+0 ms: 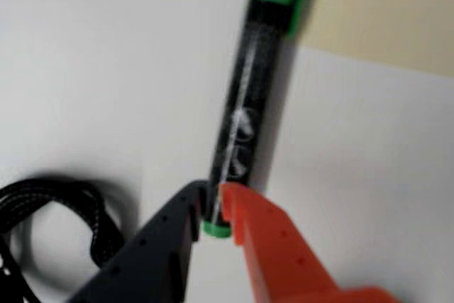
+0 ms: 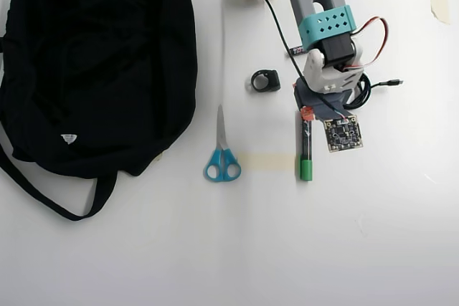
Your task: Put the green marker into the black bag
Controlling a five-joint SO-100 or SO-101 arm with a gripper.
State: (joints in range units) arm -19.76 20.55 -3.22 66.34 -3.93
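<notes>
The green marker (image 1: 245,97) lies on the white table, its black barrel with white writing running up to a bright green cap. My gripper (image 1: 214,200) has its black finger (image 1: 167,239) and orange finger (image 1: 266,239) closed on the marker's small green end. In the overhead view the marker (image 2: 305,150) points toward the bottom edge, with the gripper (image 2: 306,114) at its upper end. The black bag (image 2: 100,62) is a big floppy backpack filling the upper left, far to the left of the marker.
Blue-handled scissors (image 2: 221,155) lie between bag and marker. A small black ring-like object (image 2: 265,80) sits above them. A coiled black cable (image 1: 50,225) lies beside the gripper. A strip of beige tape (image 2: 265,163) runs up to the marker's cap.
</notes>
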